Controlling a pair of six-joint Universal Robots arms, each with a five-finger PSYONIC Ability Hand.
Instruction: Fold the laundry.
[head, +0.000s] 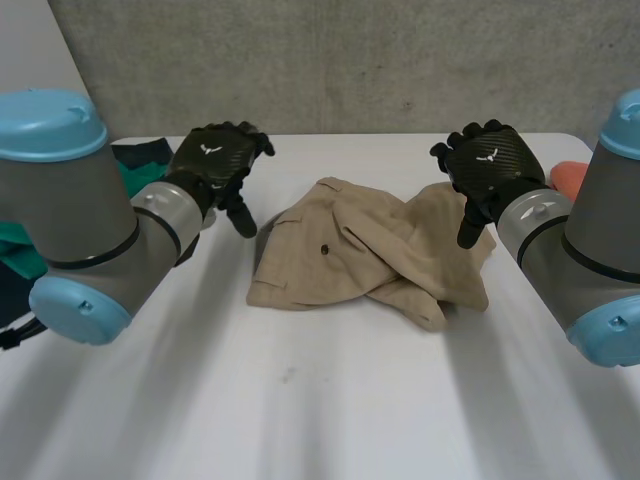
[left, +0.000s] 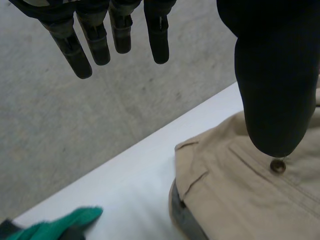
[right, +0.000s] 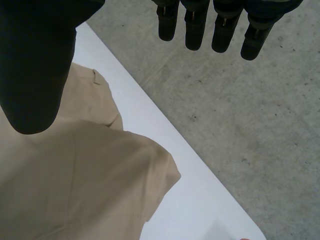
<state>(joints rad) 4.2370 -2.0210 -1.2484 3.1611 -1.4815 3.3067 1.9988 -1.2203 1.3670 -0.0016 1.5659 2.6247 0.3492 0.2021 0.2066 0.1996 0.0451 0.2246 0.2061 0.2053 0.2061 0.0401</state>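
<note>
Tan garment (head: 365, 255): crumpled in a heap at the middle of the table (head: 300, 400), one button showing.
Left robot hand (head: 215, 160): fingers straight and spread, holding nothing, raised by the garment's left edge.
Right robot hand (head: 485, 165): fingers straight, empty, raised over the garment's right end.
Green cloth (head: 135, 165): behind the left arm.

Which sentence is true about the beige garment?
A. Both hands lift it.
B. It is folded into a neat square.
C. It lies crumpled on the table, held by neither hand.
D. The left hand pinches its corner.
C: the beige garment lies rumpled on the table, and the left hand and right hand are open at its two sides, with no cloth in them.
</note>
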